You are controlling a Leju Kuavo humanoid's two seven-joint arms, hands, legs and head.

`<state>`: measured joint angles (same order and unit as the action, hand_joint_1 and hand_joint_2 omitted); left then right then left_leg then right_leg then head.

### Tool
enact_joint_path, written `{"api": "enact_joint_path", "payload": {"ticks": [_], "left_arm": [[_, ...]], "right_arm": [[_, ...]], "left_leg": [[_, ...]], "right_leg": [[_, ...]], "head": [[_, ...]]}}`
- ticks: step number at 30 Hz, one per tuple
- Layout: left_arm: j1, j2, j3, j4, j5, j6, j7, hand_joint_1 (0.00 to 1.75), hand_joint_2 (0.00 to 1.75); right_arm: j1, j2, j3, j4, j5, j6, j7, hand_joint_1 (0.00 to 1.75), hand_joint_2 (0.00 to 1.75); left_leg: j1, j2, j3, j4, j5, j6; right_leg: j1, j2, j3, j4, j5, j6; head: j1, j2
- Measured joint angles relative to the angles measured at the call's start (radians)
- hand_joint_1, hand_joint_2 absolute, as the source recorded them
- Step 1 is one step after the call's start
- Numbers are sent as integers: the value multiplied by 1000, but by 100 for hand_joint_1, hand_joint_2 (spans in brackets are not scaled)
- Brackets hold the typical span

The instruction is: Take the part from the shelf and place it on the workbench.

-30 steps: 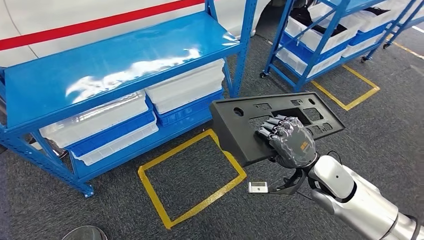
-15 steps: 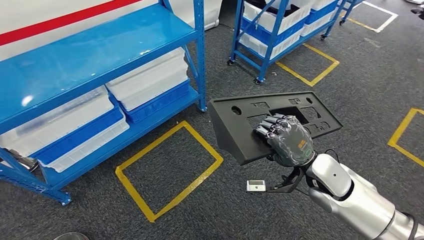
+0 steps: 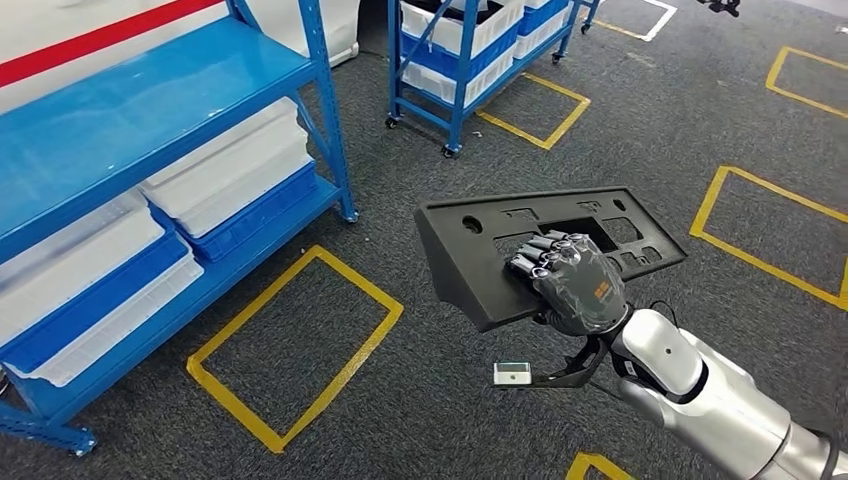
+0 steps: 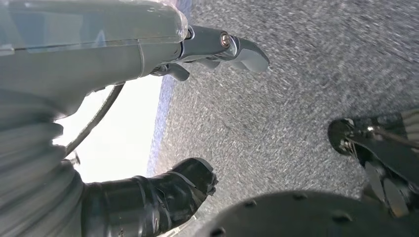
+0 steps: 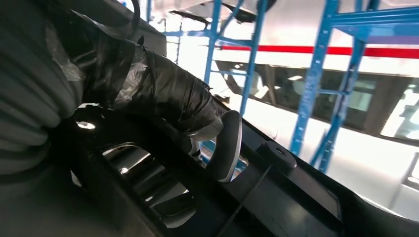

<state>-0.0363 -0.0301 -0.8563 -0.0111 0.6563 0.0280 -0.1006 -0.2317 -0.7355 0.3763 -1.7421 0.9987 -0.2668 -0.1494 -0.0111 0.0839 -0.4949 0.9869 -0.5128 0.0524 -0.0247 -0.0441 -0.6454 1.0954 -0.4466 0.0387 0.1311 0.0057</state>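
Black part in right hand, seemingly clear of shelf.

White bins, yellow floor squares, grey carpet

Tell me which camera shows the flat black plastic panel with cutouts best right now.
The head view: the whole flat black plastic panel with cutouts shows there, held by the right hand. The right wrist view gives a close, partial look at its cutouts. The left wrist view faces carpet.
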Motion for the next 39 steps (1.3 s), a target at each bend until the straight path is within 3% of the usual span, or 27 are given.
{"api": "enact_joint_path", "payload": {"ticks": [2,4,5,7,9,11,12,13,14,16,18,20,22,24,26,27,28,31,33,35,37,39], "left_arm": [[-1,0,-3,0,3,0,0,0,175],[-5,0,-5,0,4,0,0,0,175],[-7,0,-6,0,5,1,0,0,175],[-7,0,-8,0,5,2,0,0,175],[-5,0,-9,0,5,2,0,0,175],[-3,0,-9,0,6,2,1,0,175],[-2,0,-9,0,6,2,1,0,175],[-1,0,-9,0,7,3,1,0,175],[0,0,-9,0,7,3,1,0,175],[3,0,-9,1,7,3,2,0,175],[2,0,-10,1,8,3,2,0,175],[-1,0,-10,1,9,4,3,0,175],[0,3,-11,1,13,7,11,0,175],[6,8,-11,2,21,7,25,0,175],[11,14,-11,2,26,5,38,0,175],[13,16,-11,3,29,5,44,0,175],[13,18,-11,3,33,6,48,0,175],[10,19,-12,3,49,14,56,0,175],[7,21,-12,3,59,20,58,0,175],[3,23,-12,3,65,22,59,0,175],[1,26,-12,3,72,22,65,0,175],[2,29,-12,3,78,19,72,0,175]], "right_arm": [[-5,0,0,0,-6,7,1,175,175],[-7,-1,0,1,-12,14,3,175,175],[-8,-1,0,1,-13,16,4,175,175],[-14,-2,-1,1,-14,19,6,175,175],[-19,-3,-1,1,-14,24,7,175,175],[-20,-3,0,2,-14,29,8,175,175],[-20,-3,0,2,-14,30,8,175,175],[-20,-3,1,2,-14,30,8,175,175],[-21,-3,1,2,-14,30,8,175,175],[-24,-3,1,2,-14,30,8,175,175],[-29,-4,1,2,-14,30,9,175,175],[-31,-6,1,2,-11,32,12,175,175],[-37,-4,5,3,5,43,22,175,175],[-51,10,16,5,33,59,40,175,175],[-58,31,35,8,59,68,60,175,175],[-60,41,45,11,68,69,69,175,175],[-62,49,54,13,75,69,76,175,175],[-78,60,72,16,80,68,93,175,175],[-88,66,77,16,82,68,99,175,175],[-92,71,81,16,84,69,102,175,175],[-98,78,87,16,90,73,105,175,175],[-108,88,93,17,98,80,107,175,175]], "left_leg": [[-4,17,-3,7,-4,-12],[-6,33,-3,9,-7,-21],[-5,29,-3,14,-14,-26],[1,-16,-27,69,-55,-35],[6,-68,-90,199,-120,-40],[9,-80,-143,303,-146,-42],[10,-81,-146,303,-129,-43],[12,-84,-130,263,-95,-43],[16,-96,-101,196,-53,-43],[23,-139,-53,82,-7,-43],[22,-158,-42,50,-5,-40],[21,-136,-42,43,4,-29],[23,-110,-41,33,14,-15],[19,-82,-46,29,20,-7],[14,-55,-52,30,21,-4],[12,-43,-53,30,22,-4],[11,-31,-53,30,22,-4],[5,-4,-52,30,20,-9],[2,10,-52,30,19,-18],[2,21,-50,30,16,-29],[6,-12,-58,54,-5,-39],[10,-63,-90,126,-51,-44]], "right_leg": [[11,-16,29,-55,0,-15],[13,2,25,-56,3,-30],[11,11,25,-59,5,-35],[5,27,25,-66,10,-49],[5,45,21,-67,14,-57],[5,66,16,-65,16,-59],[5,78,14,-62,16,-59],[4,91,14,-59,16,-59],[3,103,12,-54,16,-57],[3,127,3,-44,17,-47],[1,149,-9,-41,26,-31],[-4,164,-16,-45,34,-16],[-1,127,-35,-11,10,-9],[1,68,-84,100,-55,-5],[0,48,-127,212,-102,-4],[-1,45,-124,223,-101,-4],[0,42,-100,195,-83,-7],[12,-3,20,-1,-22,-24],[24,-19,43,-53,-21,-36],[25,1,42,-60,-15,-45],[19,18,45,-71,-6,-57],[17,33,46,-78,0,-66]], "head": [[0,0],[0,0],[0,0],[-1,0],[-1,0],[-1,0],[-1,0],[-1,0],[-1,0],[-1,0],[-1,0],[-1,0],[1,0],[2,0],[2,0],[2,0],[2,0],[1,0],[1,0],[1,0],[1,0],[1,0]]}}
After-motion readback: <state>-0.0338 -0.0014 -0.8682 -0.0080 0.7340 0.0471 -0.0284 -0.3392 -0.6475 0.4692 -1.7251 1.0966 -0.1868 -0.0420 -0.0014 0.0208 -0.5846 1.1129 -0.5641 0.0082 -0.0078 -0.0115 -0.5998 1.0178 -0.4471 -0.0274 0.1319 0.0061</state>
